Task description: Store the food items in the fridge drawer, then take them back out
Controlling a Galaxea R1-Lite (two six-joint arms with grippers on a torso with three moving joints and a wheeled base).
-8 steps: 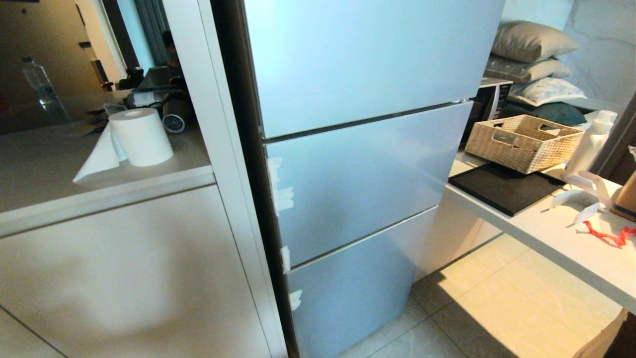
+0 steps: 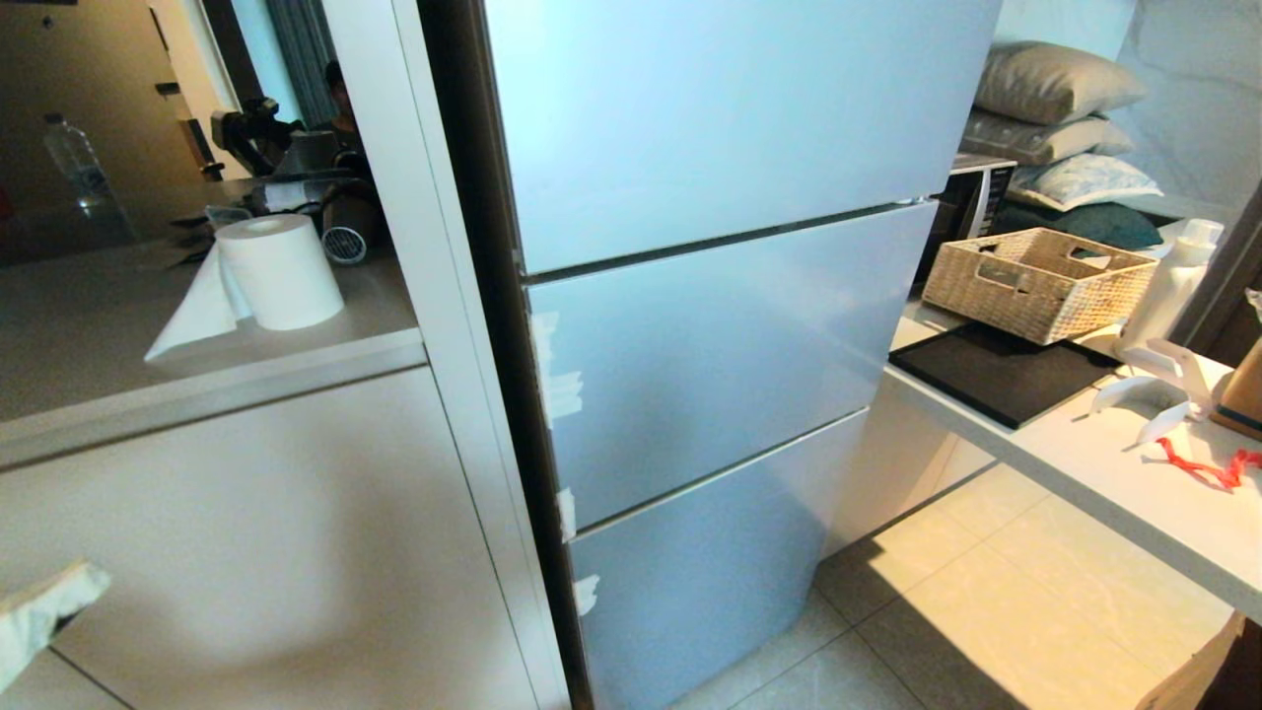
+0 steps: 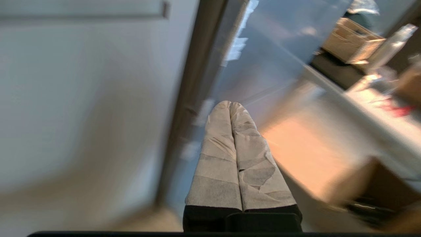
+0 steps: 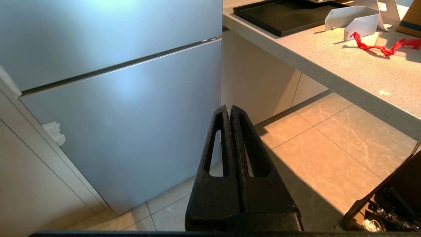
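A tall fridge (image 2: 710, 325) with three flat, matte silver-blue fronts is shown closed, its panels divided by two thin dark seams; small white tape scraps are stuck along its left edge. To its left a smooth cream cabinet (image 2: 256, 532) is seen under a pale counter (image 2: 118, 316), on which a paper roll (image 2: 279, 268) with a loose sheet stands, with a clear plastic bottle (image 2: 87, 187) behind it. To the right a speckled stone worktop (image 2: 1114, 493) carries a flat black tray (image 2: 1001, 370), a woven rectangular basket (image 2: 1040, 281), a white bottle (image 2: 1173, 281) and a red ribbon (image 2: 1208, 463). Stacked pillows (image 2: 1060, 108) are seen behind. The floor (image 2: 986, 611) is laid with glossy beige tiles.

The left gripper (image 3: 230, 105) is wrapped in creased white tape, and its two fingers are pressed together with nothing between them; it is pointed toward the fridge's lower left edge. The right gripper (image 4: 229, 108), of rough black moulded plastic with slotted fingers, is likewise closed and empty, and is held low before the fridge's bottom panel and the floor.

Neither the fruit nor the drawer is visible in any view; with the fridge closed, their place cannot be told.

Compared with the frame half a second earlier, the taped tip of the left gripper (image 2: 44, 616) has entered the head view at its lower left corner, and a dark device in the far background has shifted. The rest is unchanged.
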